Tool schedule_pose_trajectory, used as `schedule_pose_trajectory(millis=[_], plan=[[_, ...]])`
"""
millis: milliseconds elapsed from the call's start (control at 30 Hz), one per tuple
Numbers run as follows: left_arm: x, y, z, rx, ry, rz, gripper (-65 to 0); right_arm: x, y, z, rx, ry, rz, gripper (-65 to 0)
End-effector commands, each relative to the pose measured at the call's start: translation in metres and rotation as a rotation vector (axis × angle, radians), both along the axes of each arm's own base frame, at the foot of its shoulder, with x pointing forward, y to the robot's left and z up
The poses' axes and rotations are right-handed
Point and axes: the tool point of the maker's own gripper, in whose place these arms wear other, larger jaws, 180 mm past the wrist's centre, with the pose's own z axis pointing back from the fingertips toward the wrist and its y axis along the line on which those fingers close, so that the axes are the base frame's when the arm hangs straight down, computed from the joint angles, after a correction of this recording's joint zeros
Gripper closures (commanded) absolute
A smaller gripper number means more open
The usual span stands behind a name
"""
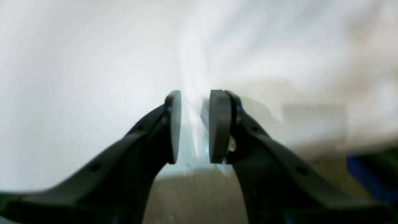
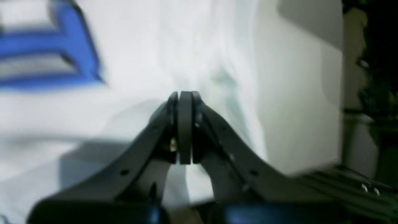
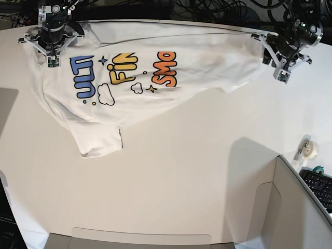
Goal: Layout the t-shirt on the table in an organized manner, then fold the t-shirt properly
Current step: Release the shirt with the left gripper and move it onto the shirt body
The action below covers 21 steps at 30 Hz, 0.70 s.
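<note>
1. While the t-shirt (image 3: pixel 155 72) is stretched across the far part of the table (image 3: pixel 176 176), print side up, the laying-out step is judged to be in hand; the far side is already folded over part of the print.
2. The right gripper (image 2: pixel 185 127) is seen at the far left of the base view, its jaws pressed together, and white cloth appears to be pinched between them, though the blur leaves this uncertain.
3. The left gripper (image 1: pixel 194 126) is found at the far right end of the shirt, with its jaws parted and a clear gap between the pads; blurred cloth is seen in and beyond the gap, and no firm hold is shown.
4. One sleeve (image 3: pixel 98 140) is left hanging towards the near side, bunched and crooked, and the near hem runs slanted.
5. For the next move, flattening of that sleeve and squaring of the body are called for before any further fold is begun.
6. A fresh grip by the left gripper is probably needed.
</note>
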Motion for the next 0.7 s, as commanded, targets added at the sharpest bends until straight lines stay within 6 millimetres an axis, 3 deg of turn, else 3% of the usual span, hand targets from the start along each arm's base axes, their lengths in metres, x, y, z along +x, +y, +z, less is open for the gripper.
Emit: schedule_pose_trajectory(millis=[0, 200, 333, 400, 500, 667], plan=[[0.010, 0.002, 0.010, 0.014, -0.033, -0.009, -15.8, 0.012, 0.015, 0.008, 0.023, -0.050, 0.028, 0.0], [0.065, 0.010, 0.045, 0.054, -0.092, 0.015, -18.1, 0.033, 0.094, 0.001, 0.167, -0.075, 0.172, 0.0], [0.099, -0.001, 0.067, -0.035, -0.145, -0.003, -23.1, 0.031, 0.116, -0.003, 0.208, -0.064, 0.207, 0.0], [0.117, -0.012, 0.074, -0.141, -0.181, -0.022, -24.1, 0.029, 0.117, -0.005, 0.207, -0.055, 0.217, 0.0], [0.127, -0.020, 0.062, -0.278, -0.154, -0.021, -24.3, 0.023, 0.116, -0.013, 0.205, -0.016, 0.209, 0.0], [0.122, -0.033, 0.009, -0.409, 0.036, -0.027, -24.3, 0.016, 0.108, -0.021, 0.185, 0.042, 0.197, 0.0]])
